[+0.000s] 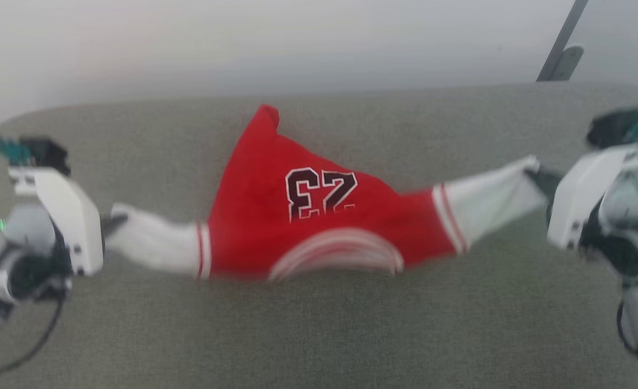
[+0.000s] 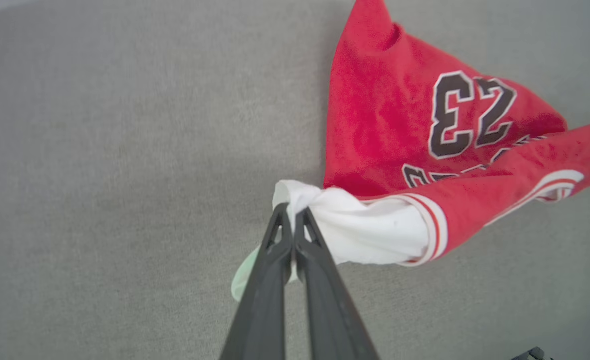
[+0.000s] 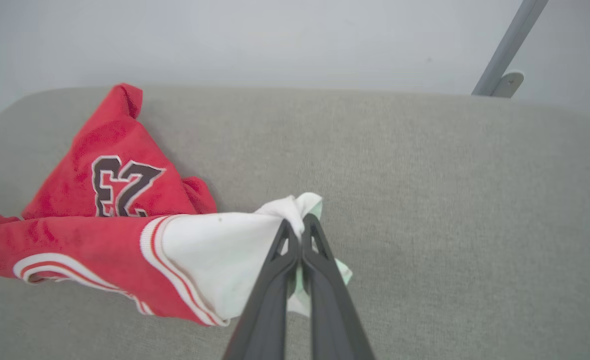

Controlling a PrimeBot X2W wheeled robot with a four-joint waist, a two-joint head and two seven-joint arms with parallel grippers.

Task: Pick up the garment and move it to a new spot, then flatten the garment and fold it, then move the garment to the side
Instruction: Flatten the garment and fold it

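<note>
The garment, a red jersey with a black "23" print and white sleeve ends, hangs stretched between my two arms above the grey cushion. Its body trails back and lies on the cushion, the hem tip toward the far edge. My left gripper is shut on the left white sleeve end, pinched at the fingertips of the left gripper. My right gripper is shut on the right white sleeve end, gripped at the tips of the right gripper. The striped collar faces me.
The grey upholstered cushion stretches wide, with a rounded far edge against a pale wall. A grey metal bar with a bracket leans at the far right behind the cushion.
</note>
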